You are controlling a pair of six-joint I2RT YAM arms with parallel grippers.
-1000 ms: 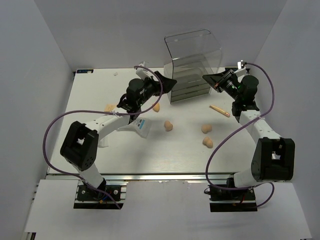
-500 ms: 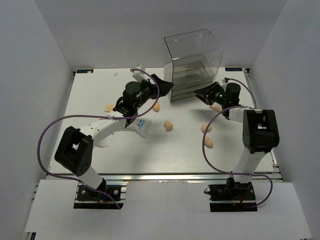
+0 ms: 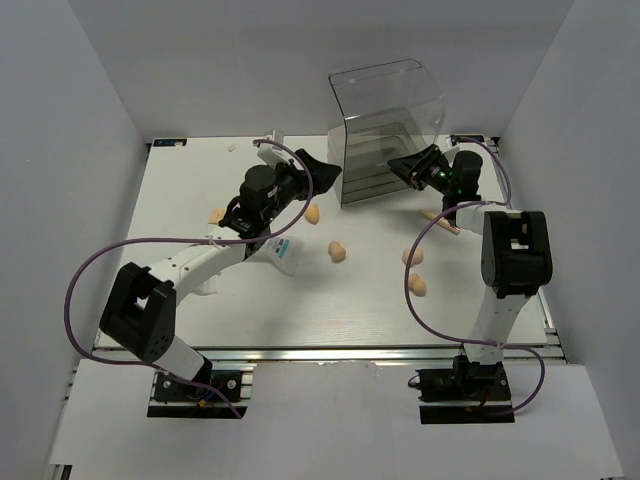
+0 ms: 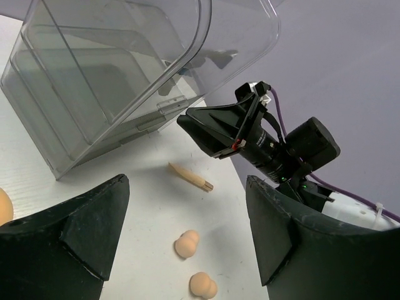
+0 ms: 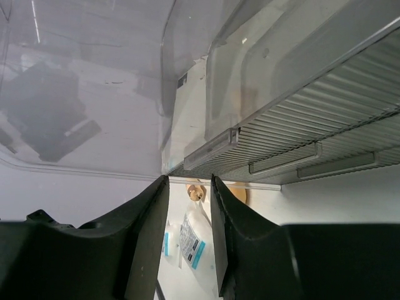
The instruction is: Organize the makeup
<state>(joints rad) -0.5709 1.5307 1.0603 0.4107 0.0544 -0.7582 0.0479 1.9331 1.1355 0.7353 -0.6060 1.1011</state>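
Observation:
The clear drawer box point(image 3: 385, 125) stands at the back of the table. My left gripper point(image 3: 330, 175) is open and empty by its front left corner. My right gripper point(image 3: 397, 165) is narrowly open and empty at its front right corner, in front of the drawer fronts point(image 5: 275, 144). Peach sponges lie on the table point(image 3: 312, 214) point(image 3: 338, 251) point(image 3: 413, 257) point(image 3: 416, 286). The peach stick point(image 3: 440, 220) lies under the right arm. The clear packet point(image 3: 283, 252) lies by the left arm. The left wrist view shows the stick point(image 4: 190, 176), two sponges point(image 4: 187, 244) point(image 4: 203, 285) and the right gripper point(image 4: 209, 128). The right wrist view shows the packet point(image 5: 190, 240).
A small peach item point(image 3: 215, 214) lies at the left of the table. Grey walls close in the table on three sides. Purple cables loop beside both arms. The table's near edge is a metal rail point(image 3: 320, 352).
My right arm has folded down and in, bringing its gripper lower at the box's front right corner. My left gripper has drawn back slightly to the left. The makeup has not moved.

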